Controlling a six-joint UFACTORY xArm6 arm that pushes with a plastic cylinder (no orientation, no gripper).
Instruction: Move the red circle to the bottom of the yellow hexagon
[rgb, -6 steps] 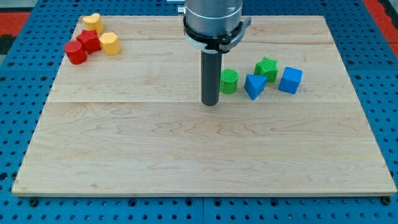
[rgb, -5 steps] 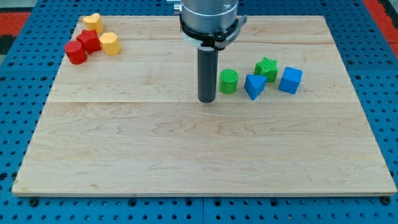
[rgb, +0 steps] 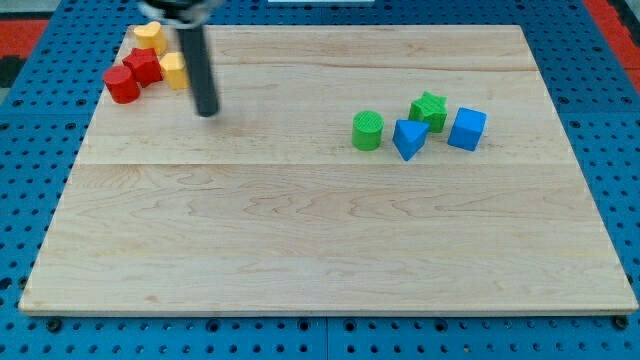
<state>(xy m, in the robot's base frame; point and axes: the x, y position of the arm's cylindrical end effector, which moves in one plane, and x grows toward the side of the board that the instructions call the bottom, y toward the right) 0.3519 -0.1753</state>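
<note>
The red circle (rgb: 122, 86) sits near the board's top left corner, touching a red star-like block (rgb: 142, 66) on its upper right. The yellow hexagon (rgb: 173, 70) lies just right of the red star block, partly hidden by my rod. Another yellow block (rgb: 150, 37) sits above them. My tip (rgb: 206, 112) rests on the board just below and right of the yellow hexagon, well right of the red circle.
A green cylinder (rgb: 368, 130), a blue triangular block (rgb: 409, 138), a green star-like block (rgb: 429, 109) and a blue cube (rgb: 467, 129) stand in a group at the view's right. The wooden board (rgb: 320, 250) lies on a blue pegboard.
My rod has swept from beside the green cylinder at the board's middle far to the view's left and slightly up, ending beside the yellow hexagon. No block has moved.
</note>
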